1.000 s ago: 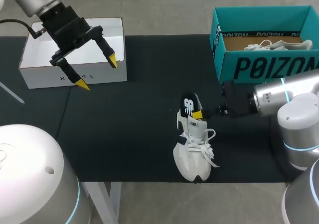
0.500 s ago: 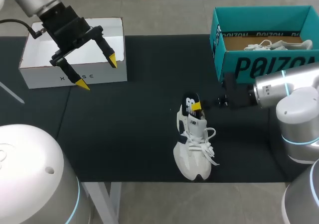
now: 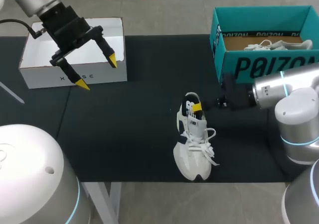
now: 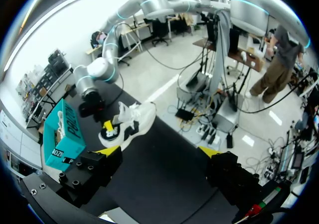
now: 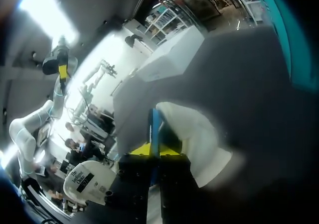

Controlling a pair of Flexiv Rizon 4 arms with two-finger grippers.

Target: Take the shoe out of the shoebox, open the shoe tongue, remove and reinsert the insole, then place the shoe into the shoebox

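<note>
Shoe stands mid-table, left of the teal shoebox. Right gripper pinches its insole, likely soft and bendy, best held at the tip. Left gripper has its jaws apart.

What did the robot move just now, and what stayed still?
The right pincer, shut on the shoe's thin black piece, slid a little toward the table's far side, while that piece sank a little into the shoe. The shoe, the open left pincer, the teal shoebox and the white box stayed put.
</note>
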